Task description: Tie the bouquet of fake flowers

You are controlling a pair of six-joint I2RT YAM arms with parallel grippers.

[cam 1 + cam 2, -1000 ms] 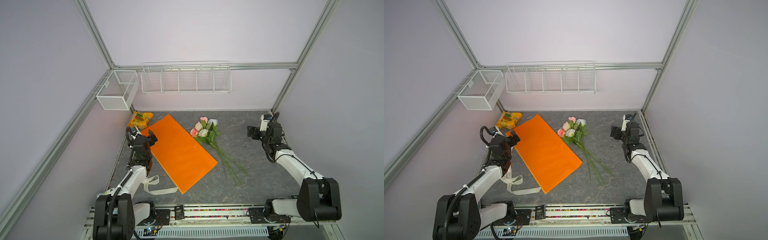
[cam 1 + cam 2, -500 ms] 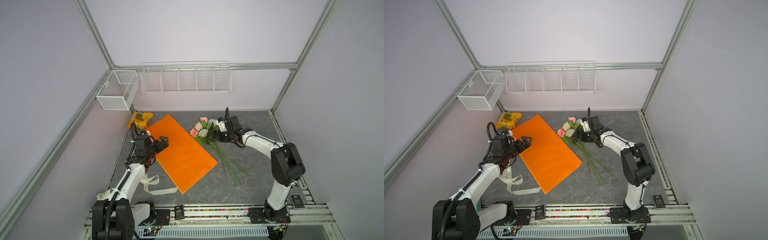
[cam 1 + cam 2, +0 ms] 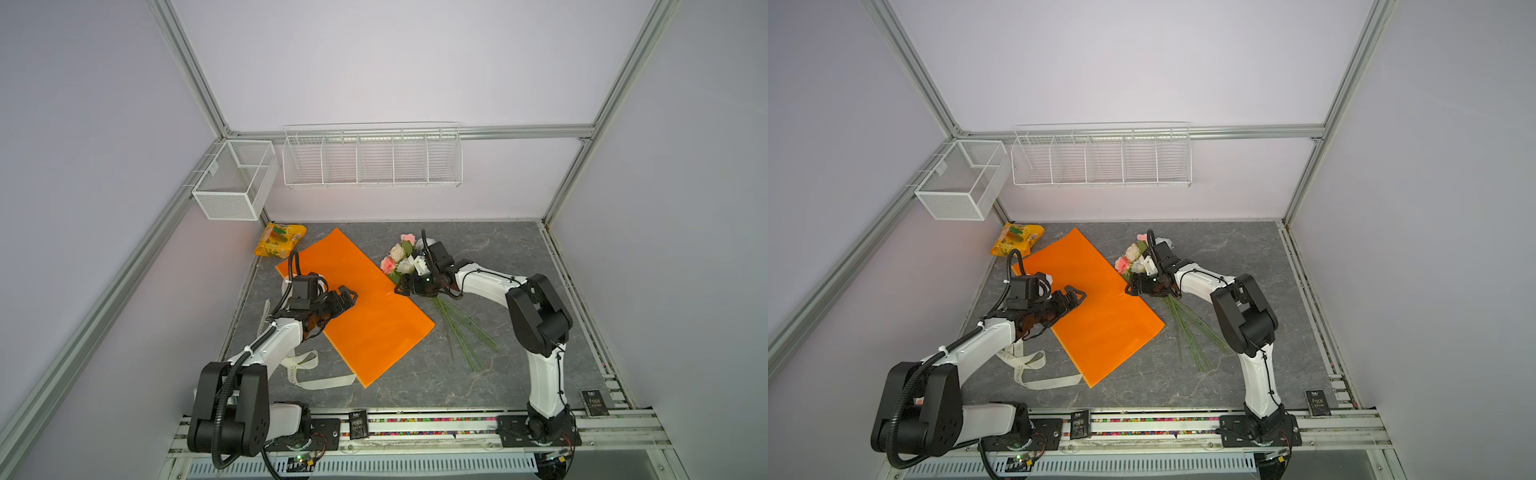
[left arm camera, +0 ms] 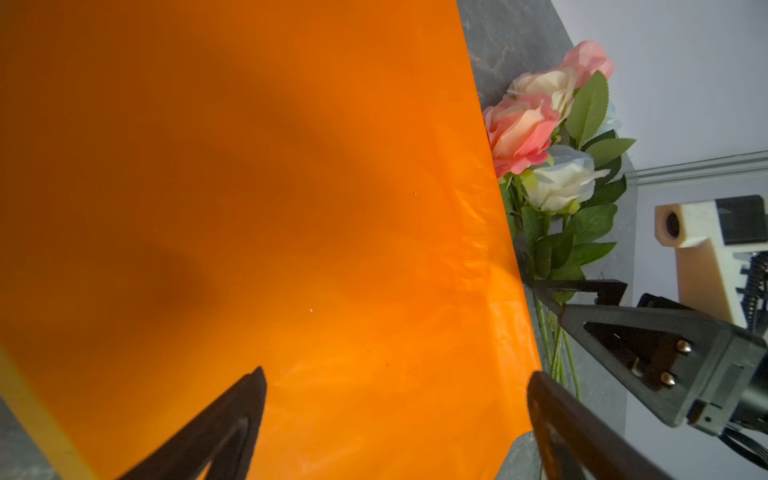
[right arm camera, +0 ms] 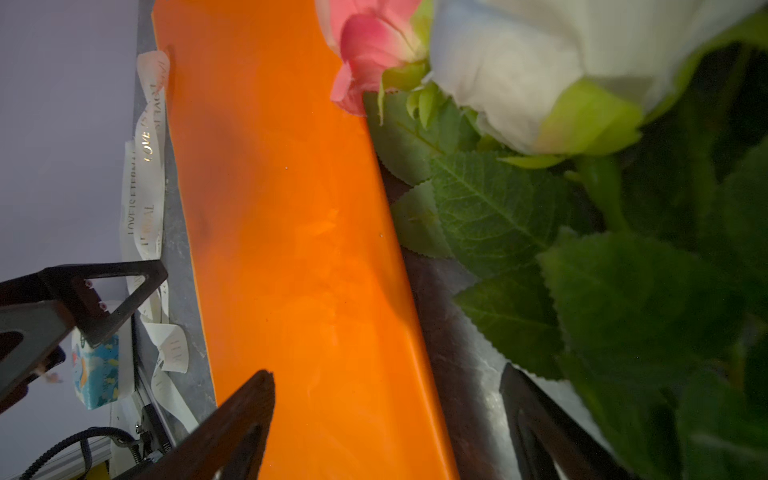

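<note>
The bouquet of fake flowers point(image 3: 398, 258) lies on the grey table point(image 3: 498, 257), to the right of a flat orange paper sheet point(image 3: 365, 320), and its thin green stems point(image 3: 461, 332) fan toward the front. Pink, cream and white roses point(image 4: 536, 137) with green leaves rest against the sheet's edge. My left gripper point(image 3: 348, 296) hovers open over the paper point(image 4: 249, 187), nothing between its fingers point(image 4: 397, 374). My right gripper point(image 3: 404, 287) is open too and straddles the paper's edge point(image 5: 386, 372), beside the leaves point(image 5: 498, 208). In both top views the two grippers face each other across the sheet point(image 3: 1100, 320).
A cream printed ribbon point(image 3: 309, 370) lies loose at the front left, partly under my left arm. A yellow-orange snack packet point(image 3: 279, 241) sits in the back left corner. Two white wire baskets point(image 3: 372, 156) point(image 3: 232, 183) hang on the walls. Black cards point(image 3: 358, 424) point(image 3: 594, 402) stand on the front rail.
My right arm swung from the right wall across to the bouquet and the paper's edge. My left gripper moved from the left wall out over the paper. Both stayed open.
</note>
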